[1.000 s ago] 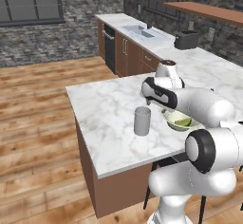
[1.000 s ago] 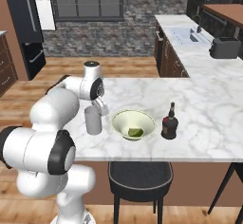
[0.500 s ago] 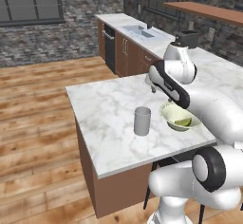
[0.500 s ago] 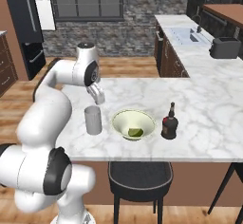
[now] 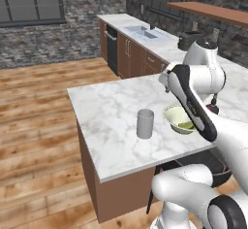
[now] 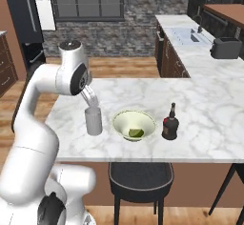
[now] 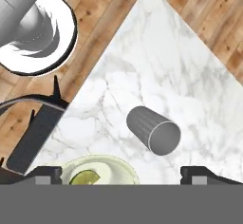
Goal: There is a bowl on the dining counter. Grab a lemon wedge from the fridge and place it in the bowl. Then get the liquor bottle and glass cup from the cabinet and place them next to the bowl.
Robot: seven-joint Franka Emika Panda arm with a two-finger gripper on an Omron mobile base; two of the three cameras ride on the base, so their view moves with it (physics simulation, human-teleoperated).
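The glass cup (image 6: 93, 120) (image 5: 145, 123) (image 7: 154, 130) stands upright on the dining counter (image 6: 200, 100) (image 5: 111, 106), left of the bowl (image 6: 119, 121) (image 5: 172, 112) (image 7: 114, 165). The lemon wedge (image 6: 136, 133) (image 7: 85, 176) lies inside the bowl. Right of the bowl stands the dark liquor bottle (image 6: 170, 122). My gripper (image 6: 90, 97) (image 7: 126, 175) hangs well above the cup and off to its side, open, its fingertips (image 7: 47, 173) wide apart with nothing between them.
A black stool (image 6: 140, 176) (image 7: 33, 133) sits under the counter's near edge. Behind to the right runs a long worktop with a sink (image 6: 190, 35) and a toaster (image 6: 225, 47). The black fridge (image 6: 19, 19) is at the far left. Wooden floor surrounds the counter.
My arm has swung upward, and the hand has lifted a little. The cup, bowl and bottle have stayed in place.
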